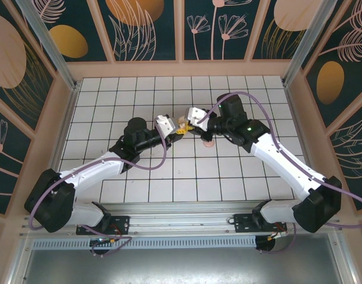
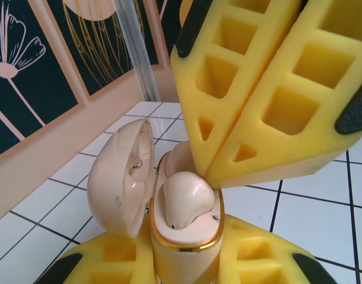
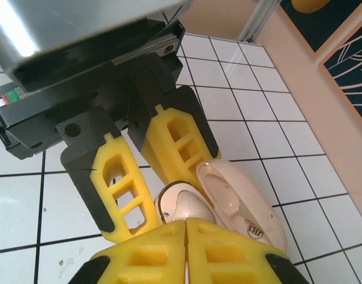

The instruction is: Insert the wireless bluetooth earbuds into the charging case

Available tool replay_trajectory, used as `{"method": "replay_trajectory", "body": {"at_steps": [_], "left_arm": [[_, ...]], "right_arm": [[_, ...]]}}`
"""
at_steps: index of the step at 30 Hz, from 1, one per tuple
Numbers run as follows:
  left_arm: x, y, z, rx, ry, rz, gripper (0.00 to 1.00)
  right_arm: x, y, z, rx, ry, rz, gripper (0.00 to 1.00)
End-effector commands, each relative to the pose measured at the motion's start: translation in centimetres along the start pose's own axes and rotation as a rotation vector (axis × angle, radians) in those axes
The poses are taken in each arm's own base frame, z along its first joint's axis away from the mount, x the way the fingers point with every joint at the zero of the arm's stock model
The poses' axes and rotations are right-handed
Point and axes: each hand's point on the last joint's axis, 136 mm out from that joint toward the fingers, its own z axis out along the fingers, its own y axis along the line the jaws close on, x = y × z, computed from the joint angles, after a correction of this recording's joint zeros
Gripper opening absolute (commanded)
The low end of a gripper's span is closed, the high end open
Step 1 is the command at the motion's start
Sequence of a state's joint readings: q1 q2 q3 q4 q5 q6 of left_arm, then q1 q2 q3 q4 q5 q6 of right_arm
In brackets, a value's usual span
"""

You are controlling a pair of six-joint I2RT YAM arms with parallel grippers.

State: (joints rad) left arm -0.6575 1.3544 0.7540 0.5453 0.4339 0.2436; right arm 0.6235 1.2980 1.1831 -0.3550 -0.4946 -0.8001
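Charging case (image 2: 182,251), left wrist: clamped in left end effector (image 2: 186,266), lid (image 2: 118,177) swung open. One earbud (image 2: 189,198) sits in its well. Right end effector (image 2: 211,171), fingers pressed together and empty, touches that earbud with its tip. Other well is hidden behind those fingers, so can't tell if it's filled. Right wrist: earbud seated, lid open. Top: both end effectors meet over mid tabletop (image 1: 145,177). Judged: one earbud in, second unconfirmed.
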Motion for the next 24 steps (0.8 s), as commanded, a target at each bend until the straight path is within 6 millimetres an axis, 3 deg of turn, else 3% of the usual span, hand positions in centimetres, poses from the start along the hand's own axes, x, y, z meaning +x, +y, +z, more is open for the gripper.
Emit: {"method": "replay_trajectory", "body": {"at_steps": [1, 6, 10, 17, 24], "left_arm": [[-5.5, -1.2, -0.9, 0.059, -0.158, 0.101, 0.15], [-5.1, -0.8, -0.7, 0.032, -0.141, 0.091, 0.15], [-4.4, -0.2, -0.5, 0.005, -0.114, 0.076, 0.15], [-3.7, -0.5, -0.4, 0.016, -0.101, 0.066, 0.15], [-4.0, -0.8, -0.5, 0.034, -0.109, 0.076, 0.15]], "right_arm": [[1.0, 1.2, 1.1, -0.054, 0.054, -0.01, 0.09], [-0.3, 0.6, -0.2, -0.006, 0.004, -0.024, 0.11], [-2.4, 0.6, -2.6, 0.037, -0.082, -0.055, 0.2], [-4.2, 0.2, -6.4, 0.157, -0.165, -0.09, 0.61], [-2.6, -0.7, -5.6, 0.129, -0.018, -0.13, 0.75]]}}
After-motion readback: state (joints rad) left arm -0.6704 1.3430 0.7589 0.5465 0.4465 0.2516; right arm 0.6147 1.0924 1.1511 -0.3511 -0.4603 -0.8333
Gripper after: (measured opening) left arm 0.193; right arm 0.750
